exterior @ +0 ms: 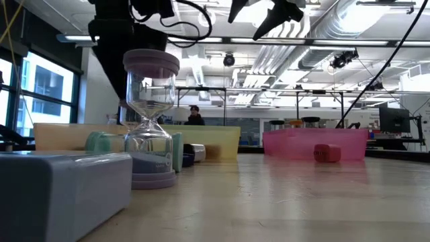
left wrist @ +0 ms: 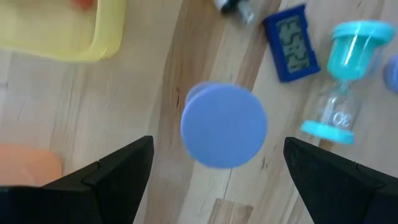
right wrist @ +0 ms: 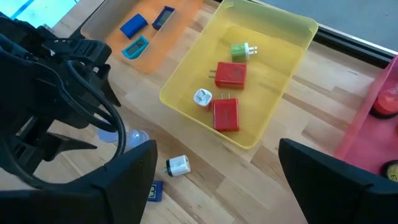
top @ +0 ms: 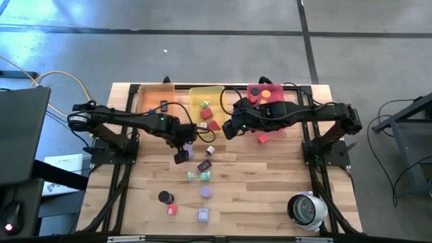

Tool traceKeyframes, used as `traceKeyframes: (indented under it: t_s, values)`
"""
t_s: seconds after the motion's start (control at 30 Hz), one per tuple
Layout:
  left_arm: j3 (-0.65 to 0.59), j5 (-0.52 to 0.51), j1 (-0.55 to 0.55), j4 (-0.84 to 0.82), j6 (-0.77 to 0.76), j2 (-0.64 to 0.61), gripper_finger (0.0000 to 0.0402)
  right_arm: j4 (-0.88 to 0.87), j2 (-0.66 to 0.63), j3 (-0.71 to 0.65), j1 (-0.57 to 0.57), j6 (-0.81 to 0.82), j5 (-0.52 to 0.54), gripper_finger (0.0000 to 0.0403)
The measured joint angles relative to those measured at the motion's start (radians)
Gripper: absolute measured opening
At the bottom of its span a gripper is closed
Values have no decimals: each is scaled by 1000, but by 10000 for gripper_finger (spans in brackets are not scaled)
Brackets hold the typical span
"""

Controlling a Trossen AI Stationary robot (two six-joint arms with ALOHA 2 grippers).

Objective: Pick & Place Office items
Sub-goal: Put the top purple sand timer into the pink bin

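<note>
My left gripper (top: 182, 154) hangs open above a lavender-capped hourglass (left wrist: 224, 124), which stands upright on the table (exterior: 151, 121). Its fingers (left wrist: 124, 165) are on either side of the top cap and do not touch it. Close by are a blue digital timer (left wrist: 292, 42), a teal hourglass (left wrist: 345, 81) on its side and a white plug (right wrist: 178, 165). My right gripper (top: 228, 128) is open and raised near the yellow tray (right wrist: 186, 106), which holds red chargers (right wrist: 230, 74), a green plug and a white plug.
The orange tray (top: 152, 101), yellow tray and pink tray (top: 261, 98) line the far edge. A purple-capped hourglass (top: 206, 192), black disc (top: 164, 196), red cube (top: 171, 209) and lavender cube (top: 203, 215) lie toward the near edge. A red cube (top: 262, 139) lies nearer the pink tray. A white-grey round device (top: 307, 208) sits at the near right corner.
</note>
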Motion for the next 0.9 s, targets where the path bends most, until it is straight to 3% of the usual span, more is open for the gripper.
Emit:
traceKeyframes:
  t_s: [0.9]
  values:
    - [0, 3, 0, 72, 37, 71, 339, 12, 1, 0, 16, 0, -15, 325]
